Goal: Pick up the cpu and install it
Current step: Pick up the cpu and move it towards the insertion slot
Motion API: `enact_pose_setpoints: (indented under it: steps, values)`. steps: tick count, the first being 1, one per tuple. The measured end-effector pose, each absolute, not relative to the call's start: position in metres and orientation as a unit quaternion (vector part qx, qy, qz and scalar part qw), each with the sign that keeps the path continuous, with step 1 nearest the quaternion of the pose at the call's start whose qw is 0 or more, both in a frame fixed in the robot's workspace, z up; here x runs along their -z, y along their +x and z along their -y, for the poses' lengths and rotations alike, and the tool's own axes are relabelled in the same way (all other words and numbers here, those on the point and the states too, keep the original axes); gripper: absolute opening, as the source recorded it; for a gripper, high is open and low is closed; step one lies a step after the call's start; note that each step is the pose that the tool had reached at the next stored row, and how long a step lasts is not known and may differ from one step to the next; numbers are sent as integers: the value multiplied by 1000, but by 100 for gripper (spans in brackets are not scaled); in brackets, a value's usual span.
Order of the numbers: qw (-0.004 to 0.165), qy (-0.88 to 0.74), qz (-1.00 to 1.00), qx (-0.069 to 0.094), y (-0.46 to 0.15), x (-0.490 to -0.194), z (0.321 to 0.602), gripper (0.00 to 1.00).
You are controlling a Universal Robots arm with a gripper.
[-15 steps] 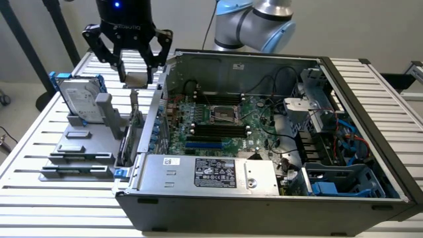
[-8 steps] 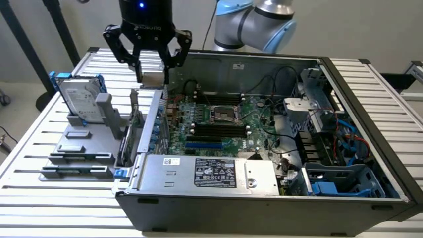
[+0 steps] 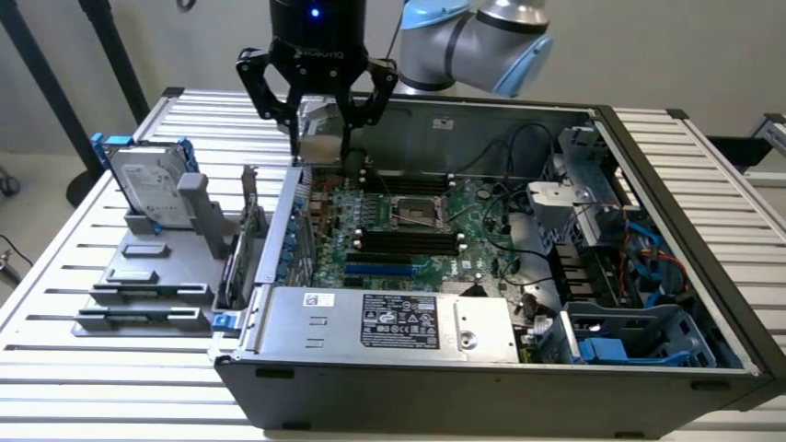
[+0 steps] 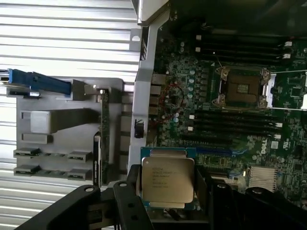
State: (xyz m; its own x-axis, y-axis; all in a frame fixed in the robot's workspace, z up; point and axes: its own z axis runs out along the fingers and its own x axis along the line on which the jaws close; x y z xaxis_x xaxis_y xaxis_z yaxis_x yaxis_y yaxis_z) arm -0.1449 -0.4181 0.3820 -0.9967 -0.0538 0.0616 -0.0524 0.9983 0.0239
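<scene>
Cpu, a flat square silver-topped chip (image 4: 168,181), sits pinched between your black gripper's (image 3: 322,122) jaws, well apart from the metal-framed socket (image 4: 242,88); any tilt risks bent pins.

cpu (image 4: 167,181) clamped flat between black gripper (image 4: 168,203) fingers (image 4: 130,203), silver printed top facing camera. Past it: motherboard (image 4: 192,110), open socket (image 4: 242,87) between dark RAM slots. Outside case wall (image 4: 144,96): grey fixture (image 4: 53,129), blue bracket (image 4: 36,81), slatted table (image 4: 62,43).

cpu (image 4: 168,181): one
gripper (image 3: 323,126): one
robot arm (image 3: 481,35): one
computer case (image 3: 491,396): one
motherboard (image 3: 473,241): one
processor socket (image 3: 418,212): one
power supply (image 3: 393,322): one
hard drive (image 3: 147,189): one
grey parts holder (image 3: 154,274): one
bench (image 3: 50,285): one
</scene>
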Motion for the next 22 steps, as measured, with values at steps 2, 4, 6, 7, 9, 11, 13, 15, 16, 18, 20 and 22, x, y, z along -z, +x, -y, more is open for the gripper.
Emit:
enact_pose_setpoints:
  steps: [2,4,6,7,9,11,13,15,16,18,20,22]
  values:
    - [31,27,999,11,-136,-380,417,55]
    - [31,26,999,11,-126,-377,415,55]
    - [31,26,999,11,-117,-373,410,55]
    - [31,26,999,11,-113,-372,408,55]
    - [31,26,999,11,-104,-368,405,55]
    - [31,26,999,11,-95,-364,401,55]
    - [31,26,999,11,-86,-361,398,55]
    - [31,26,999,11,-77,-357,395,55]
    - [31,26,999,11,-73,-355,394,55]
    - [31,26,999,11,-66,-352,390,55]
    - [31,26,999,11,-61,-349,385,55]
    - [31,26,999,11,-57,-345,380,55]
